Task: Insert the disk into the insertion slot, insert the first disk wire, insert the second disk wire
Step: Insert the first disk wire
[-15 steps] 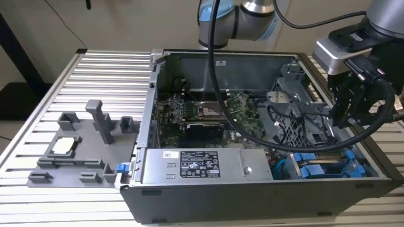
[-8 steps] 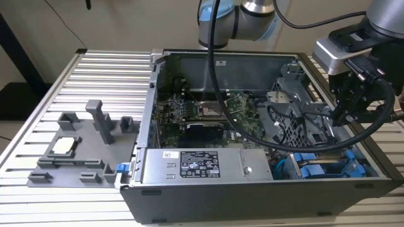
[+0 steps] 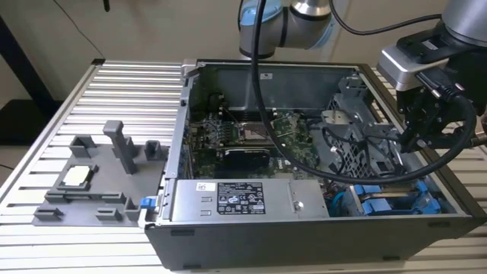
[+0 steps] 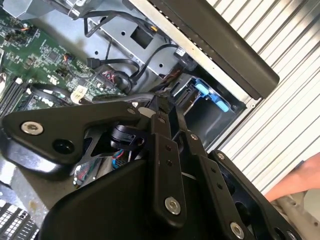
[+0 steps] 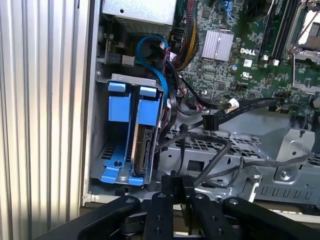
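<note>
I look down into an open computer case [image 3: 304, 242] that stands on a slatted metal table [image 3: 129, 85]. A grey power box [image 3: 243, 200] lies along the case's near wall, with the green circuit board [image 3: 251, 134] beyond it. A perforated metal cage [image 3: 350, 137] sits toward the exterior view's right. Black cables [image 5: 252, 103] lie loose between board and cage. On the table, at the exterior view's left, a grey holder tray [image 3: 106, 182] carries a pale block [image 3: 78, 176].

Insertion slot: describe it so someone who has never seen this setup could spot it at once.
Start at the open grey computer case and go to its corner at the exterior view's lower right, past the labelled power-supply box. The insertion slot sits there, a grey metal bay. Its bright blue plastic rails set it apart from the perforated grey cage beside it.
</note>
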You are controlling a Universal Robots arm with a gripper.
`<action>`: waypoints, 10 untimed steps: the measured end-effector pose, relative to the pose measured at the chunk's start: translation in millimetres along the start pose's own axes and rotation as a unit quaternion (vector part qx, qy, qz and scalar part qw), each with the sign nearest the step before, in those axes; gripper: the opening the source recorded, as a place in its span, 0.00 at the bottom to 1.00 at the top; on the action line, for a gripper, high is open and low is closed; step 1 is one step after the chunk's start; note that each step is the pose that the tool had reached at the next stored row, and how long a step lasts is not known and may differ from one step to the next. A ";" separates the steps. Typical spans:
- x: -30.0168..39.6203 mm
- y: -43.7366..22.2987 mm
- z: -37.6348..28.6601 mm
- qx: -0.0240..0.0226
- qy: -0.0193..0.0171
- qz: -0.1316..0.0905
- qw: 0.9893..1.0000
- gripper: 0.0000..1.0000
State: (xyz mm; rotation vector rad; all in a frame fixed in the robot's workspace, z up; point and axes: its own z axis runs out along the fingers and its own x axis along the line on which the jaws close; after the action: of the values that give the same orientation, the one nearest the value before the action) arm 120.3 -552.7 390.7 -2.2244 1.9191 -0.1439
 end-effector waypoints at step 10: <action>8.8 -5.0 2.1 -0.012 0.001 0.001 1.000 0.19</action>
State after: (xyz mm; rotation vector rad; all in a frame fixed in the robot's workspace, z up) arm 127.0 -560.5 389.2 -2.2373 1.9351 -0.1248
